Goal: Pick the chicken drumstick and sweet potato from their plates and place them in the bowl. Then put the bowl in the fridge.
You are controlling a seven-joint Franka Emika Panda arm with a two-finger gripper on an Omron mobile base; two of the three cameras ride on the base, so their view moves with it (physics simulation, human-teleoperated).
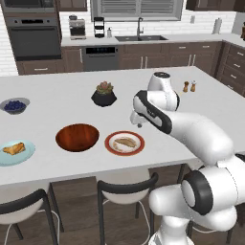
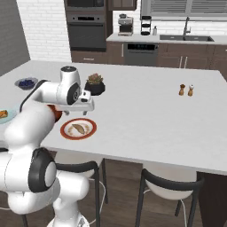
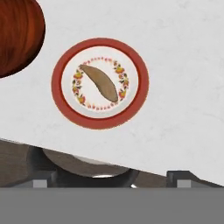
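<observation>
The sweet potato [image 3: 99,82] lies diagonally on the red-rimmed plate [image 3: 65,105], near the bench [image 1: 158,153] edge. The bowl [image 1: 77,137] just beside is cut off in the hand view. The end effector [image 2: 84,109] hovers above, fingers apart, clearly visible in the right base view. The chicken drumstick [image 1: 14,148] rests on the blue plate [image 1: 26,155].

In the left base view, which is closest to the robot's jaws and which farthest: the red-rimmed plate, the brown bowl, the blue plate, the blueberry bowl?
Measured from the gripper:
1. Red-rimmed plate, just below it, holding the sweet potato.
2. Brown bowl, further left.
3. Blue plate, at the far left edge, and blueberry bowl, far left and further back: too close to call.
</observation>
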